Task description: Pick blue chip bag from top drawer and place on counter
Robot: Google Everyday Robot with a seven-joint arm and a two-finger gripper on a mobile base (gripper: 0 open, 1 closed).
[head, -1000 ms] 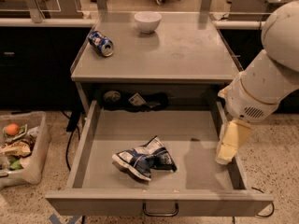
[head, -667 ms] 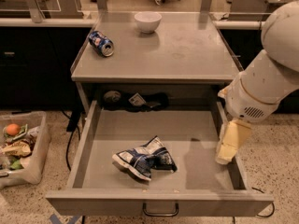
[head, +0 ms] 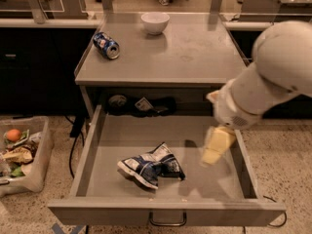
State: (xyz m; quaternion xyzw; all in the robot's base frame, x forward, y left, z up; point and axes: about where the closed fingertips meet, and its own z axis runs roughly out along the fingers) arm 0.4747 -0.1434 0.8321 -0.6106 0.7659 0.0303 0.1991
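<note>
The blue chip bag lies crumpled on the floor of the open top drawer, left of centre, near the front. My gripper, with pale yellow fingers, hangs over the right part of the drawer, to the right of the bag and apart from it. The big white arm reaches in from the right. The counter is the grey top above the drawer.
A blue-and-white soda can lies on the counter's left side and a white bowl stands at its back. Dark items sit at the drawer's back. A bin of scraps stands on the floor at the left.
My arm and gripper have moved left, from the drawer's right wall further over the drawer toward the bag. The bag has not moved.
</note>
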